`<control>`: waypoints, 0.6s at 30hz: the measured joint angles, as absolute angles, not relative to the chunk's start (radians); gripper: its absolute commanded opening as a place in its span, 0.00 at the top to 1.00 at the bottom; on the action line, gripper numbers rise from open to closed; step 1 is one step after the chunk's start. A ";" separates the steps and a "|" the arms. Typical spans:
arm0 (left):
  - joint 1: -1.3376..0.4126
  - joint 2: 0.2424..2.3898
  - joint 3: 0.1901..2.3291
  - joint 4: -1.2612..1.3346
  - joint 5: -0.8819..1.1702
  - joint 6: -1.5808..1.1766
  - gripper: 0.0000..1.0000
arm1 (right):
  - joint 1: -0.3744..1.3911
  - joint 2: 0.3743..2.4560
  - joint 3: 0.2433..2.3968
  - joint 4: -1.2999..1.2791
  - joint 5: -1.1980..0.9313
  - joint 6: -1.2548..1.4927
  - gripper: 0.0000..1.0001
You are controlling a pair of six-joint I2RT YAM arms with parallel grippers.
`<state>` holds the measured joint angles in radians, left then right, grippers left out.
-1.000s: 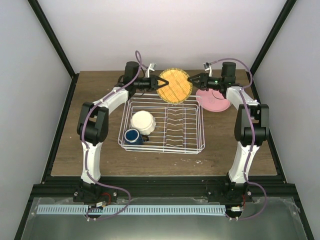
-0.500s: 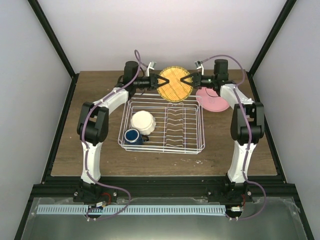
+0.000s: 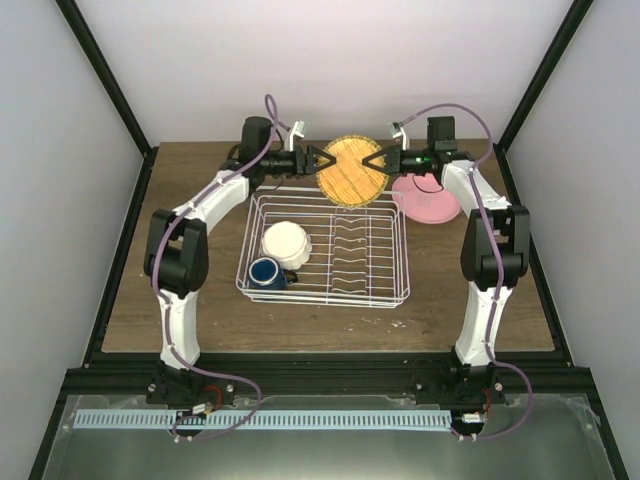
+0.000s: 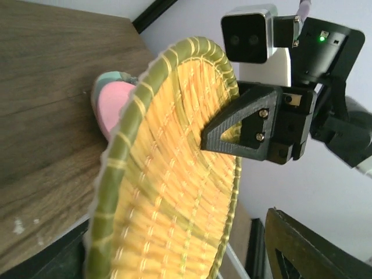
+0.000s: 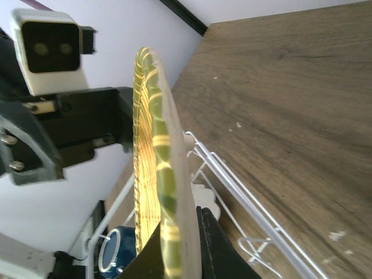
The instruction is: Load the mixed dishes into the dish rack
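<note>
Left gripper [image 3: 326, 160] sits at the far side of the table [image 3: 140, 300], pointing right. Jaws are spread and not clamping. In the left wrist view one dark finger [image 4: 302, 244] shows to the right of the yellow plate's rim and a dark shape shows to its lower left, so the rim sits between them.

Mug [image 3: 265, 272], dark blue, is in the rack's near-left corner, opening up. Bowl [image 3: 285, 242], cream, is just behind it and touching or nearly touching the mug. It looks upside down.

Rack [image 3: 352, 262], white wire, is mid-table. The wavy dividers in its right part hold nothing.

Yellow plate [image 3: 352, 170], with a grid weave and greenish rim, is on edge, nearly upright, over the rack's far rim. Cannot tell whether it touches the wire.

Right gripper [image 3: 372, 160] points left and is clamped on the yellow plate's right rim. One finger [image 4: 244, 125] is flat against the plate's face, and in the right wrist view the rim is pinched between both fingers.

Pink plate [image 3: 425, 198] lies flat on the table, right of the rack's far corner and under the right arm. Left wrist view shows a green plate [image 4: 119, 78] under it, only its edge visible.
</note>
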<state>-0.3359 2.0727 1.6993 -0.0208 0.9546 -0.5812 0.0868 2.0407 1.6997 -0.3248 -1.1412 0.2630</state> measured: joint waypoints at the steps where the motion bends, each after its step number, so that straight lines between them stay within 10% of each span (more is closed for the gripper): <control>1: -0.330 2.066 1.700 -0.034 0.951 -0.569 0.16 | 0.084 2.039 1.705 -0.345 -1.135 0.242 0.99; 18: -0.201 1.900 1.888 -0.651 0.123 -0.127 0.00 | 0.141 1.655 1.526 -0.469 -0.733 -0.303 0.99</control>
